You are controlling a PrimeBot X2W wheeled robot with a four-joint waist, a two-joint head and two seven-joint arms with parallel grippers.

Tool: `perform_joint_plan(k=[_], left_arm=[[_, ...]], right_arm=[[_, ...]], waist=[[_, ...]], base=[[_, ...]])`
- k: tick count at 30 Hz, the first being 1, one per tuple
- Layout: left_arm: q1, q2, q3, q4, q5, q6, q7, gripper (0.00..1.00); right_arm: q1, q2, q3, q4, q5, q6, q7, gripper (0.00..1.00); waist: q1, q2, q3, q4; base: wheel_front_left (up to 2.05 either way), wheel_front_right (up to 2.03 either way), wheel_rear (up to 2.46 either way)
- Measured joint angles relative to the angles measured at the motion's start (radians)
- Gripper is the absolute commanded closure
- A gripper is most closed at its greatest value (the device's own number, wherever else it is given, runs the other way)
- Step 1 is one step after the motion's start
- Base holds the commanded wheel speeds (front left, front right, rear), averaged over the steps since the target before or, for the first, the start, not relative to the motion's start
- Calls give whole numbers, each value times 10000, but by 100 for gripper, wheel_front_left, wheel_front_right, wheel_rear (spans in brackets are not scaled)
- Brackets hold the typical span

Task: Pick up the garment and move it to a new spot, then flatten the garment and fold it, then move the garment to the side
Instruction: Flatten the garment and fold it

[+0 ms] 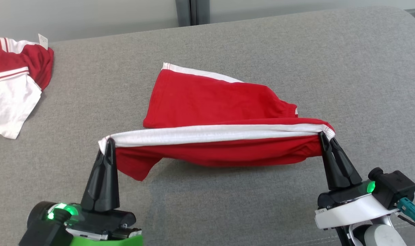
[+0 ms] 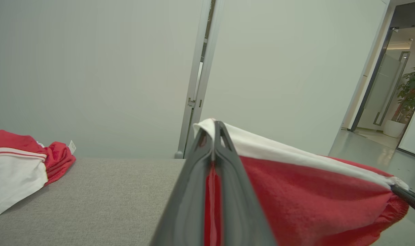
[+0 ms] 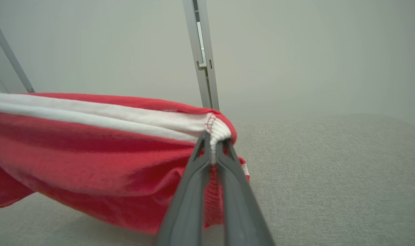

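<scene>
A red garment (image 1: pixel 214 102) with a white band hangs stretched between my two grippers above the grey cushioned surface (image 1: pixel 227 48), its far half draping onto the surface. My left gripper (image 1: pixel 109 143) is shut on the white band's left end. In the left wrist view the left gripper (image 2: pixel 216 128) pinches the garment (image 2: pixel 313 191) at its tip. My right gripper (image 1: pixel 325 136) is shut on the gathered right end. In the right wrist view the right gripper (image 3: pixel 213 143) clamps the bunched white band of the garment (image 3: pixel 91 150).
A second red and white piece of clothing (image 1: pixel 16 75) lies crumpled at the surface's far left, also in the left wrist view as clothing (image 2: pixel 19 164). Pale wall panels with a metal post (image 1: pixel 192 12) stand behind the surface. A doorway and a potted plant (image 2: pixel 410 92) lie beyond on the right.
</scene>
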Motion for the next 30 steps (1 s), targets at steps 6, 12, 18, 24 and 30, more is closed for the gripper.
perform_joint_plan(k=[6, 12, 18, 24, 30], left_arm=[[-524, 36, -274, 1427, -180, -2, 2, 100], [-2256, 602, -700, 2708, -445, -2, 0, 100], [-4730, 1440, -1622, 4723, -744, -4, 71, 100], [-6905, 1647, -2019, 6575, -978, -4, 63, 100], [-8706, 1730, -2403, 8521, -1047, -6, 36, 100]], right_arm=[[-191, 98, 173, 1200, 357, 0, 52, 100], [-932, 240, 309, 2209, 546, 0, -182, 100], [-2005, 364, 416, 3104, 832, -2, -305, 100], [-3189, 499, 625, 3967, 957, 0, -443, 100], [-4227, 543, 665, 4567, 1174, 0, -514, 100]], waist=[[0, 0, 168, -64], [0, 0, 541, -77], [0, 0, 1073, -191], [0, 0, 1790, -463], [0, 0, 2697, -829]], base=[[0, 0, 0], [0, 0, 0], [0, 0, 0], [0, 0, 0], [0, 0, 0]])
